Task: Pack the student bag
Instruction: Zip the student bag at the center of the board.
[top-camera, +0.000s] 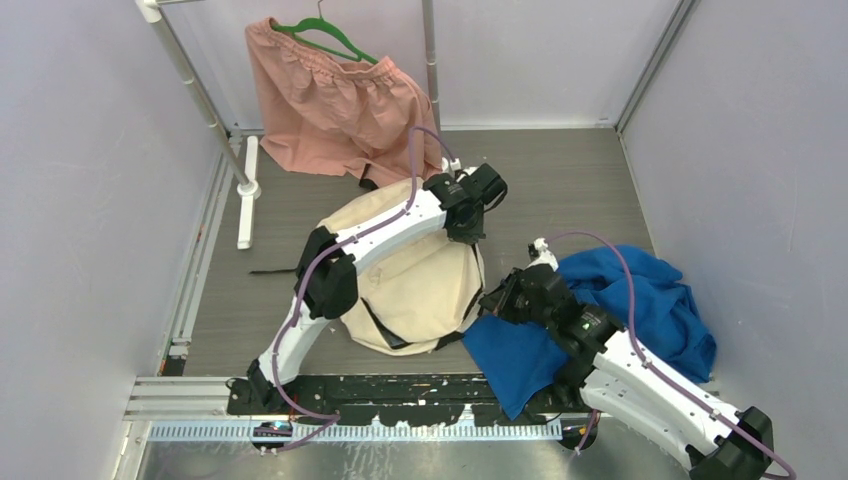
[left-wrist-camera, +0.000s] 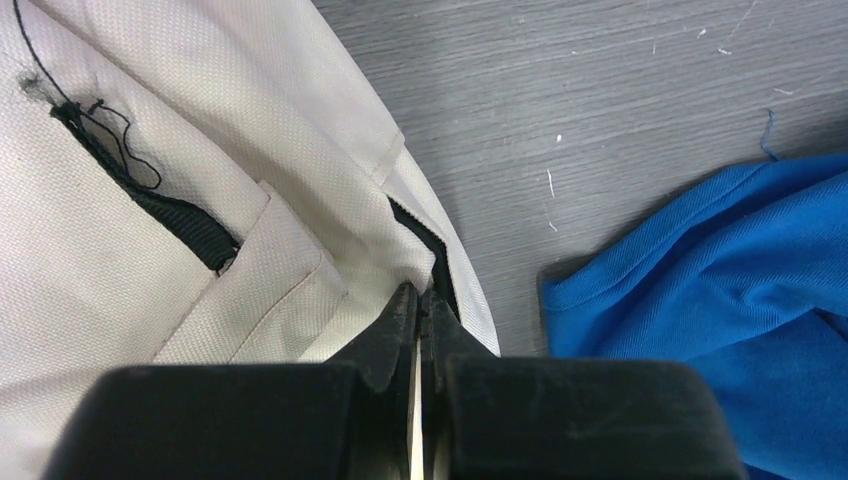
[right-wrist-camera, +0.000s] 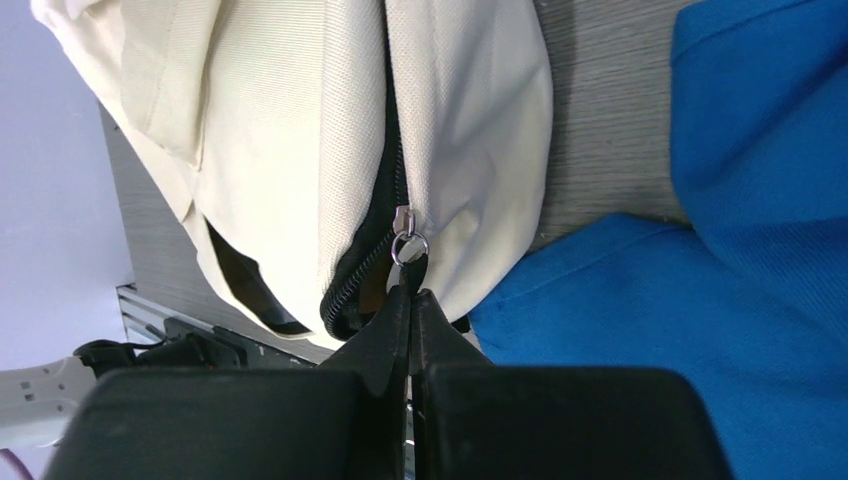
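The cream student bag (top-camera: 420, 285) lies on the grey table in the middle of the top view. My left gripper (top-camera: 468, 228) is shut on the bag's fabric edge (left-wrist-camera: 415, 262) beside the black zipper at the bag's far right side. My right gripper (top-camera: 497, 300) is shut on the black zipper pull (right-wrist-camera: 410, 268) below its metal ring at the bag's near right side. The zipper (right-wrist-camera: 360, 275) is partly open there, and the opening is dark. The blue cloth (top-camera: 620, 310) lies right of the bag, also in the left wrist view (left-wrist-camera: 720, 290) and the right wrist view (right-wrist-camera: 720, 300).
A pink garment (top-camera: 335, 105) on a green hanger (top-camera: 330, 35) hangs from a white rack (top-camera: 200, 100) at the back left. Grey walls enclose the table. A black rail (top-camera: 390, 400) runs along the near edge.
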